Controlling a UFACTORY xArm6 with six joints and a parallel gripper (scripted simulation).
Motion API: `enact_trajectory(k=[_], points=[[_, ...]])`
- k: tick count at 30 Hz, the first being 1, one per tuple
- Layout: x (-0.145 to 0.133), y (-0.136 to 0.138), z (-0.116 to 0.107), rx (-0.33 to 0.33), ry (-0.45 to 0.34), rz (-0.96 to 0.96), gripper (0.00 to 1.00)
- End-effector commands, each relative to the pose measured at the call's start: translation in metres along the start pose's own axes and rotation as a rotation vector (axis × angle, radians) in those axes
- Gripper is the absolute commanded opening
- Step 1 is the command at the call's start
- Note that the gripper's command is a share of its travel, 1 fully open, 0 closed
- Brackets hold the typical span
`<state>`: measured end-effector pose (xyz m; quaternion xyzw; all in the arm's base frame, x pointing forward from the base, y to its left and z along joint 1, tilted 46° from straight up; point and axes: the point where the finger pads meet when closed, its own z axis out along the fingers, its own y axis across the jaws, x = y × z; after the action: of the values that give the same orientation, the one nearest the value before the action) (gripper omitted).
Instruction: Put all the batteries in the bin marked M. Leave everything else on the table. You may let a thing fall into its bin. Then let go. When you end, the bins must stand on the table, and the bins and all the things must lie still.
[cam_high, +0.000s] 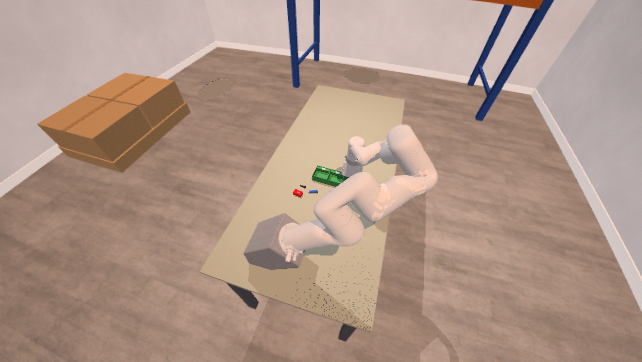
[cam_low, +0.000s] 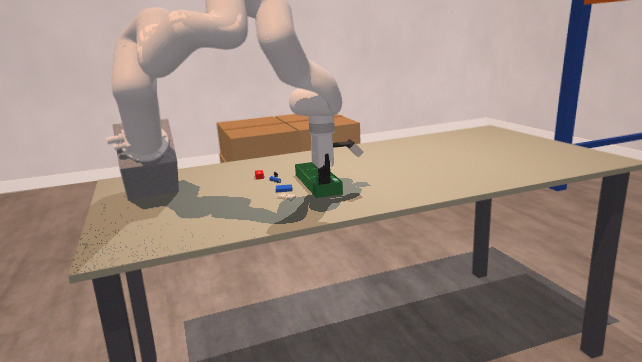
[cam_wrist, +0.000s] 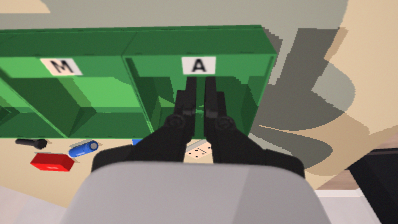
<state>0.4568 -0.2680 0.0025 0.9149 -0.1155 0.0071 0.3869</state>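
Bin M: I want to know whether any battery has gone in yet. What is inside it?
The wrist view shows bare green walls and floor in bin M, with no battery visible. Its left end is cut off. The shut gripper hangs over bin A.

The pincer (cam_wrist: 199, 95) points down into the green bin (cam_wrist: 150, 37), its fingers nearly together with nothing between them, inside the compartment labelled A (cam_wrist: 198, 65). The M compartment (cam_wrist: 61, 66) lies to its left. On the table (cam_wrist: 365, 60) beside the bin lie a blue battery (cam_wrist: 83, 148), a red block (cam_wrist: 51, 162), a black piece (cam_wrist: 31, 143) and a pale tile (cam_wrist: 201, 150).
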Motion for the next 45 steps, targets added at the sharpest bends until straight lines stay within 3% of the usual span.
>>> enact_trajectory(k=[1,27,45], points=[[0.001,0.0,-0.001,0.0,0.003,0.001,0.07],[0.001,0.0,-0.001,0.0,0.003,0.001,0.07],[0.001,0.0,-0.023,0.001,0.003,0.001,0.07]])
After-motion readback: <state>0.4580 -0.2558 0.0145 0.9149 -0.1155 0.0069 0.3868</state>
